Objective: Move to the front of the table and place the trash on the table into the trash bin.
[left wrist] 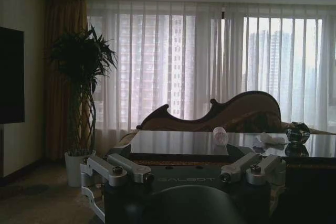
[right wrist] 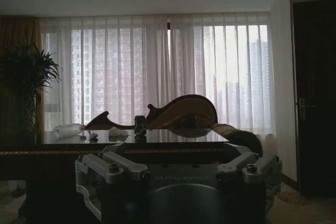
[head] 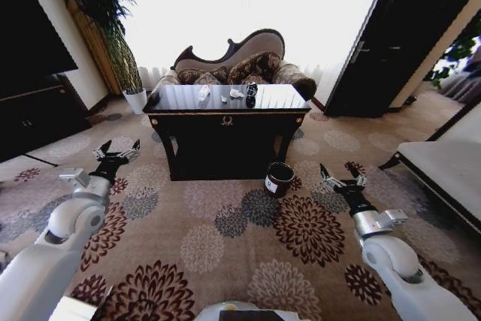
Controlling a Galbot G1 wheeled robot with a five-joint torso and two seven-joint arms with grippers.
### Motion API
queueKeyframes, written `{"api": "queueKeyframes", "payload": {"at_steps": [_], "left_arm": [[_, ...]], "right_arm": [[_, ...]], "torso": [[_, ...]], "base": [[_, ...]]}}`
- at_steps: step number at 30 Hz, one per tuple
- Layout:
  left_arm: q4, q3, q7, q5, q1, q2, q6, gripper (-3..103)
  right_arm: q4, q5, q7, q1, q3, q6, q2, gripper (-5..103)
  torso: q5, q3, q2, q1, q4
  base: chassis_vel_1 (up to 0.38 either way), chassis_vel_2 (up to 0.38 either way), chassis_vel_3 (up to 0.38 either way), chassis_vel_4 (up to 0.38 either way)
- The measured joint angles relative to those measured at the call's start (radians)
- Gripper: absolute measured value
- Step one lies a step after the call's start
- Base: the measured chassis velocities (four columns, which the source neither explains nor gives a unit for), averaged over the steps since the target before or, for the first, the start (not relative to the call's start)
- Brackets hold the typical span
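A glossy black table [head: 225, 122] with a gold ornament at its front centre stands on a brown carpet [head: 225, 238] patterned with large flower heads, in a room closed at the back by bright sheer curtains [left wrist: 173, 61]. Behind the table sits a patterned sofa [head: 240, 65] with a curved back; a tall plant in a white pot [head: 135, 99] stands off its left corner, and a dark door [head: 383, 43] fills the right side. On the tabletop lies the trash: a whitish bottle [head: 203, 93] toward the left, a crumpled paper wad [head: 236, 93] near the middle and a small dark can [head: 252, 89] just beside it. The trash bin [head: 279, 179], a black bucket with a white label whose writing cannot be read, stands on the carpet near the table's front right leg. The left gripper [head: 119, 151] hangs above the carpet to the left of the table, fingers spread and holding nothing; the right gripper [head: 342, 175] hangs to the right of the bin, likewise spread wide and empty. "GALBOT" reads faintly on both gripper bodies in the wrist views.
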Motion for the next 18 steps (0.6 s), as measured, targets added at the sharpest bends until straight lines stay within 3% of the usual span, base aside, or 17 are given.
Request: {"api": "queueKeyframes", "payload": {"at_steps": [18], "left_arm": [[-0.019, -0.013, -0.002, -0.004, 0.016, -0.010, 0.003, 100]], "right_arm": [[0.029, 0.031, -0.025, -0.011, 0.002, 0.010, 0.009, 100]], "torso": [[0.0000, 0.000, 0.000, 0.000, 0.0000]], "base": [[0.000, 0.000, 0.000, 0.000]]}}
